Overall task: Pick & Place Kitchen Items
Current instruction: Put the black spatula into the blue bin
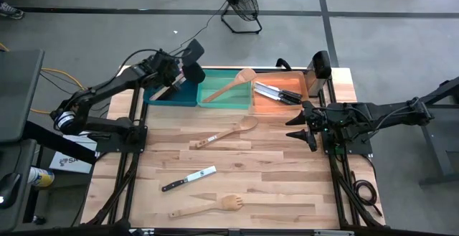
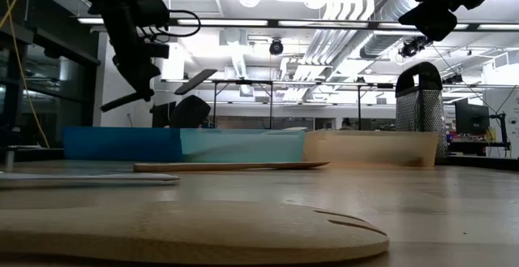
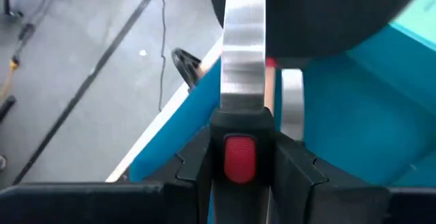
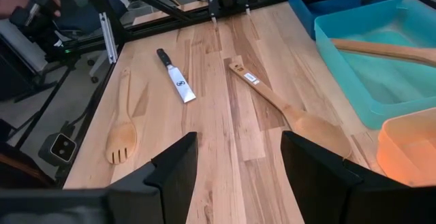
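Above the blue bin (image 1: 168, 96) at the surface's (image 1: 287, 186) far edge, the left gripper (image 1: 174, 73) hung with jaws clamped on a black turner (image 1: 192, 49). The right gripper (image 1: 300, 126), jaws apart and empty, waited at the right edge; a wooden spoon (image 1: 226, 133), knife (image 1: 188, 179) and fork (image 1: 208, 206) lay on open boards.
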`<state>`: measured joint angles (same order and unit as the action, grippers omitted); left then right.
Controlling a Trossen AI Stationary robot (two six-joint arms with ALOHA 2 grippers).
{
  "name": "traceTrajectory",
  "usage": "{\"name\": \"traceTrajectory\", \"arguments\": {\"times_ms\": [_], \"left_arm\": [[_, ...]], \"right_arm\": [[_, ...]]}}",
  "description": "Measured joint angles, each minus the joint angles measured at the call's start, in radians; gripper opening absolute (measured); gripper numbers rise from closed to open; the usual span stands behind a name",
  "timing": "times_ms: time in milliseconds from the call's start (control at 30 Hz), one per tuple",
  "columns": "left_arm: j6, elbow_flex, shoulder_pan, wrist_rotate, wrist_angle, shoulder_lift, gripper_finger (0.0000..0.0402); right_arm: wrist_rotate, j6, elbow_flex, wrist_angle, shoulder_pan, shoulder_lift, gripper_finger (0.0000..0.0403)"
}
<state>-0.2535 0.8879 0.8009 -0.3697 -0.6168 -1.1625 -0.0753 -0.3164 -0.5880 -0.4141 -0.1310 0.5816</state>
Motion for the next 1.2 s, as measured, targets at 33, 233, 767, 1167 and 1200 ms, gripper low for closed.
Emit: {"name": "traceTrajectory", "arguments": {"times_ms": [33, 233, 767, 1167, 1200], "left_arm": [[-0.006, 0.0, -0.001, -0.001, 0.011, 0.0, 0.0105], [-0.047, -0.046, -0.002, 0.007, 0.073, 0.011, 0.0105], [-0.033, -0.433, -0.002, 0.012, 0.28, 0.293, 0.0105], [-0.031, -0.507, -0.002, -0.078, 0.337, 0.293, 0.0105], [-0.033, -0.508, -0.002, -0.078, 0.339, 0.293, 0.0105]], "right_arm": [[0.0, 0.0, 0.0, 0.0, 0.0, 0.0, 0.0203], [0.0, 0.0, 0.0, 0.0, 0.0, 0.0, 0.0203], [0.0, 0.0, 0.0, 0.0, 0.0, 0.0, 0.0203], [0.0, 0.0, 0.0, 0.0, 0.0, 0.0, 0.0203], [0.0, 0.0, 0.0, 0.0, 0.0, 0.0, 0.0203]]}}
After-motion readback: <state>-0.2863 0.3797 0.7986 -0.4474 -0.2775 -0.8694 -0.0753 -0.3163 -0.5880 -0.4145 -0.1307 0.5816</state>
